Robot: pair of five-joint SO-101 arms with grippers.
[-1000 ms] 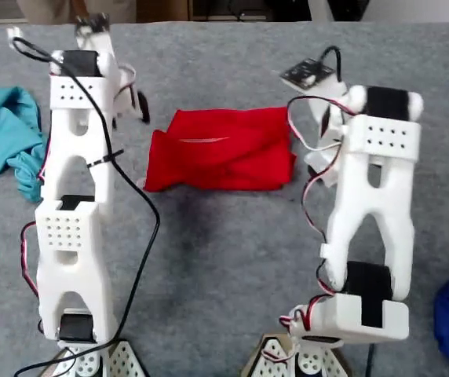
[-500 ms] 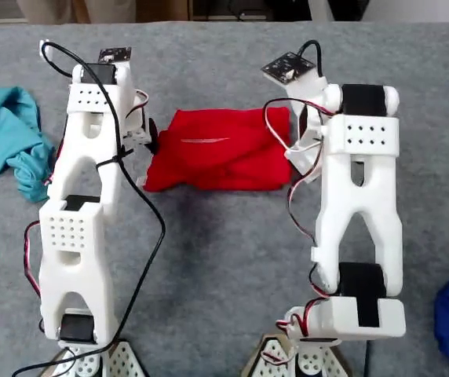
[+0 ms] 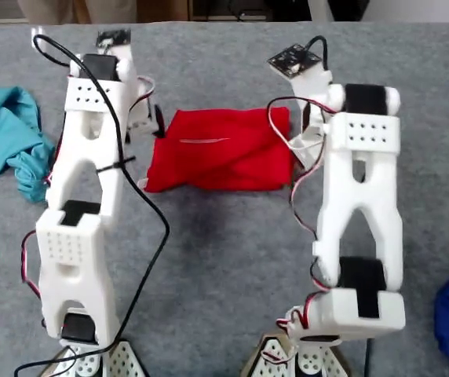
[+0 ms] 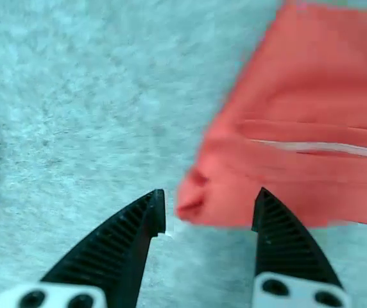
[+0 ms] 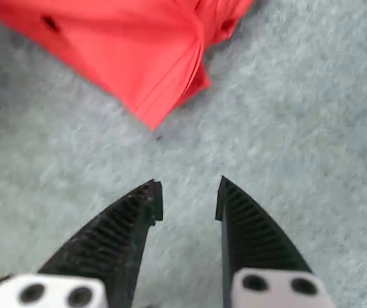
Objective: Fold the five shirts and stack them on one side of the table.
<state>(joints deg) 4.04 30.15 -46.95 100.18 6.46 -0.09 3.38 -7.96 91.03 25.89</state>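
Flanking red shirt (image 3: 220,149) toward tabletop's (image 3: 224,259) far edge, we hold left gripper (image 4: 210,192) and right gripper (image 5: 188,181) spread, empty, likely to pinch its ends.

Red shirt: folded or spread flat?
Folded. The red shirt lies as a compact rectangle, with stacked layers showing at its corner in the left wrist view.

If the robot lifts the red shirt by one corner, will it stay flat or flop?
Probably flop: the red shirt is soft cloth lying in loose folds, so a lifted corner would likely let the layers hang open. It looks thin and light. Pushed, it may bunch up rather than slide, since the grey table cover looks fuzzy.
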